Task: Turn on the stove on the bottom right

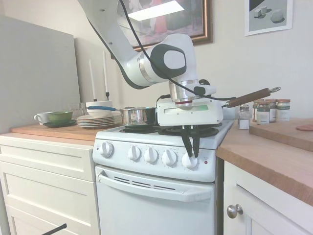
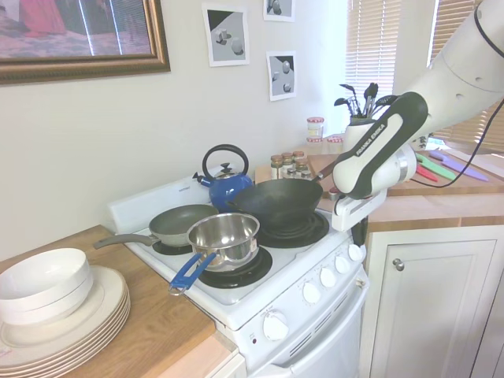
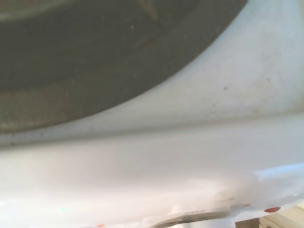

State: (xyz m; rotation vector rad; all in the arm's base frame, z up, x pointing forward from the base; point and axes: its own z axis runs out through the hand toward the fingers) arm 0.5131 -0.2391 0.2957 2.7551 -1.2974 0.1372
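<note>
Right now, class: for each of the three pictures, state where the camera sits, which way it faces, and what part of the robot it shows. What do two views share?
First exterior: low before the stove, facing its knobs; arm and gripper at the rightmost knob.
Second exterior: above the counter beside the plates, looking across the burners; arm enters from the right.
Wrist: close on white enamel; no robot parts.
Shared: both exteriors show the steel saucepan.

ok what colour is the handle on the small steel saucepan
Blue. The saucepan's handle shows best in the second exterior view, sticking out over the stove's left edge.
</note>
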